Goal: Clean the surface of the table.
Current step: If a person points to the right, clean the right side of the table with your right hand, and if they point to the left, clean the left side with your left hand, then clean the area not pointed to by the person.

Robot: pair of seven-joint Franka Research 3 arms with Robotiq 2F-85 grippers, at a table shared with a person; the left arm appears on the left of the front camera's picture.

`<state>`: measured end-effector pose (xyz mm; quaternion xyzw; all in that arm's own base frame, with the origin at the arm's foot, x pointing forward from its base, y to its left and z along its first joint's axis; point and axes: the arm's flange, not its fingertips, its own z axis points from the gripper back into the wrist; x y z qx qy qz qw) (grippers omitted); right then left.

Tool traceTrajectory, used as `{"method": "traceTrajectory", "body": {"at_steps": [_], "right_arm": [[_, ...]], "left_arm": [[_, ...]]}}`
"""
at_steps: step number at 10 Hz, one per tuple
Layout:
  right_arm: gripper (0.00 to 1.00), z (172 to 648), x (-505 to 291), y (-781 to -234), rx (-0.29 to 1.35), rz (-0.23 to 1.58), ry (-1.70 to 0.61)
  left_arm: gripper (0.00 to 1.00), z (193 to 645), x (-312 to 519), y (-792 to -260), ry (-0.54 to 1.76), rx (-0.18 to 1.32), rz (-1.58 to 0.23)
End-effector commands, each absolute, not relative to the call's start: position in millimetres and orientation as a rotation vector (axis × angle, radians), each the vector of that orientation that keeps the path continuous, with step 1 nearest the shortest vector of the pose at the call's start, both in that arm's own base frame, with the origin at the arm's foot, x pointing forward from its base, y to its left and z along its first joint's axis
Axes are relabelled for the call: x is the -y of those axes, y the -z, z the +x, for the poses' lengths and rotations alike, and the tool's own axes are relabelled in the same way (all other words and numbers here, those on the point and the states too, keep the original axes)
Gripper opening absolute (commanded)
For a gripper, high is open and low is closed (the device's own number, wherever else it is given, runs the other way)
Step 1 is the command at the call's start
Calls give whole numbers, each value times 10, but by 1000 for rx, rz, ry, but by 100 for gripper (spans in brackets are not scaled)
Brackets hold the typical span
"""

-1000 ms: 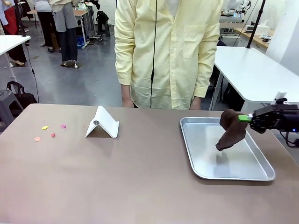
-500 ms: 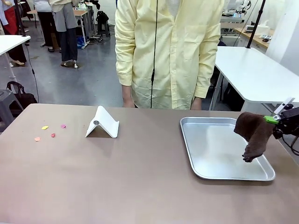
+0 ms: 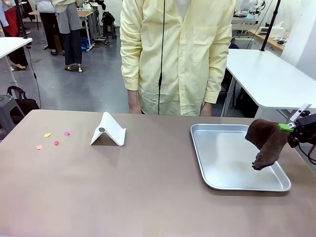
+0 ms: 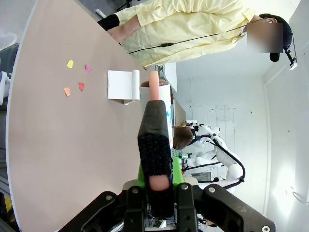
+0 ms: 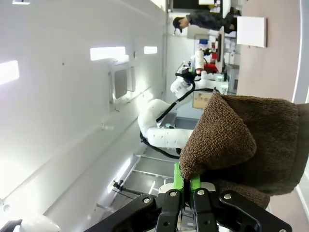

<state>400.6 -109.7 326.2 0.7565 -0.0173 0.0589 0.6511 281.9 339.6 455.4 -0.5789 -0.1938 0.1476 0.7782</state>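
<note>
Front view: the worktop [image 3: 123, 187], a smooth matte brown-taupe slab, lies under a silver tray [image 3: 227, 165]. A white stand [image 3: 108, 131] and coloured paper scraps [image 3: 56, 143] lie well left of the tray. Above the tray's right rim, the right tool [image 3: 285, 127] is clenched on a brown cloth [image 3: 266, 140]. The left tool [image 4: 158, 179] grasps a black-sleeved pink rod [image 4: 154, 140].

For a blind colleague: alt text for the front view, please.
The right gripper holds a brown cloth dangling over a silver tray on the table. Farther left sit a white stand and coloured scraps; a person in yellow stands behind.
</note>
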Motion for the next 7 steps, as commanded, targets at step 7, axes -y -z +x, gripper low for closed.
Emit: {"method": "traceTrajectory", "body": {"at_steps": [7], "right_arm": [[6, 3988, 1088, -3288, 38, 1736, -149]], "left_arm": [[0, 2776, -3389, -4578, -306, 419, -1260]]}}
